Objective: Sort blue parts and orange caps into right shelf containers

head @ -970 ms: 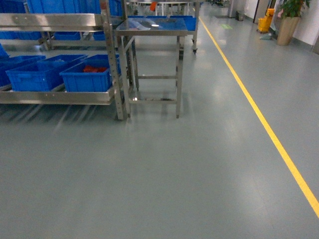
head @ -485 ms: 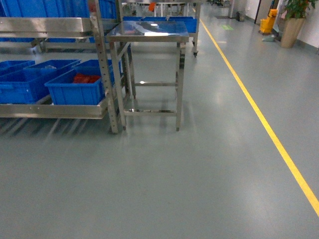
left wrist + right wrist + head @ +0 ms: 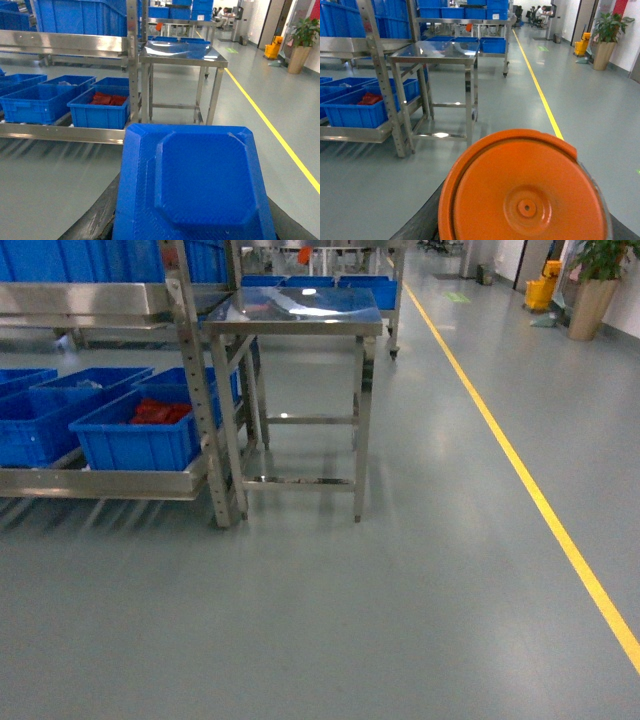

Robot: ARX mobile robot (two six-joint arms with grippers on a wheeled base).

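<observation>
A blue part (image 3: 200, 190) fills the near lower half of the left wrist view, its angular raised face turned to the camera; the left gripper itself is out of sight, so I cannot tell whether it is clenched on the block or released. An orange cap (image 3: 522, 192) fills the same spot in the right wrist view, flat round face toward the camera, and the right gripper is likewise hidden. In the head view neither arm shows. On the far left stands the shelf (image 3: 190, 380), its low level carrying blue containers (image 3: 135, 430); the rightmost one holds red items (image 3: 158, 412). Just right of the shelf is a steel table (image 3: 295, 315), and a yellow line (image 3: 520, 480) runs along the grey floor (image 3: 330, 610) on the right.
</observation>
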